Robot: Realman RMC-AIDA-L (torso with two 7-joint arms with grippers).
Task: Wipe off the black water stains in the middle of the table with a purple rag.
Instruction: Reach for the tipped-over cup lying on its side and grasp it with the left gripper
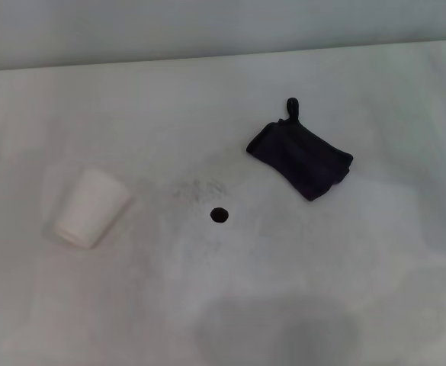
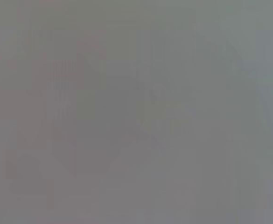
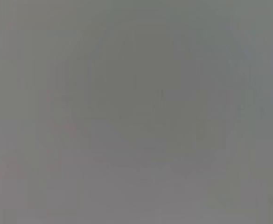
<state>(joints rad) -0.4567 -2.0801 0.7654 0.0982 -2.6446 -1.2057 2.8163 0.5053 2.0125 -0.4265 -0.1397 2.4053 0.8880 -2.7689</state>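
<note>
purple rag (image 1: pixel 300 157) apart from stain (image 1: pixel 219 215)

No arm, end effector or body part visible in any view.

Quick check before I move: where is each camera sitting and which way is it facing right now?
Head view: on the robot's head, looking forward and down at the table, with the purple rag, the black water stains and a white paper cup lying on its side; no arm or gripper shows.
Left wrist view: on the left arm's wrist; uniform grey, facing cannot be told.
Right wrist view: on the right wrist; the same.
Shared: both wrist views show only grey, and none of the head view's objects.
</note>
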